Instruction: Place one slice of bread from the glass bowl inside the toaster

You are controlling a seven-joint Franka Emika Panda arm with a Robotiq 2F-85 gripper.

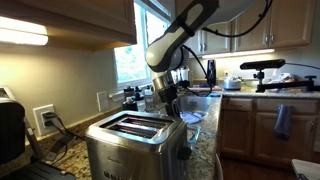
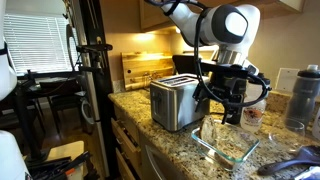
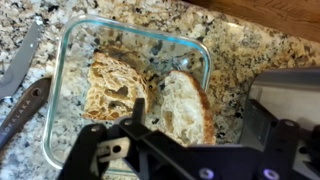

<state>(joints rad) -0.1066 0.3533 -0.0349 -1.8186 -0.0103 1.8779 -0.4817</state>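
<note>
The glass bowl (image 3: pixel 62 60) lies on the granite counter and holds two slices of bread. One slice of bread (image 3: pixel 112 85) lies at the left and another slice (image 3: pixel 183 92) at the right. My gripper (image 3: pixel 200 108) is open just above the bowl, with its fingers on either side of the right slice. The steel toaster (image 1: pixel 135 140) stands beside the bowl with both top slots empty. In an exterior view the gripper (image 2: pixel 228 118) hangs over the bowl (image 2: pixel 228 148), right of the toaster (image 2: pixel 175 100). The gripper also shows in an exterior view (image 1: pixel 170 100).
Metal utensils (image 3: pixel 22 75) lie on the counter left of the bowl. A black appliance (image 1: pixel 10 130) stands near the toaster. A water bottle (image 2: pixel 305 92) and a wooden board (image 2: pixel 145 65) stand on the counter. Cabinets hang overhead.
</note>
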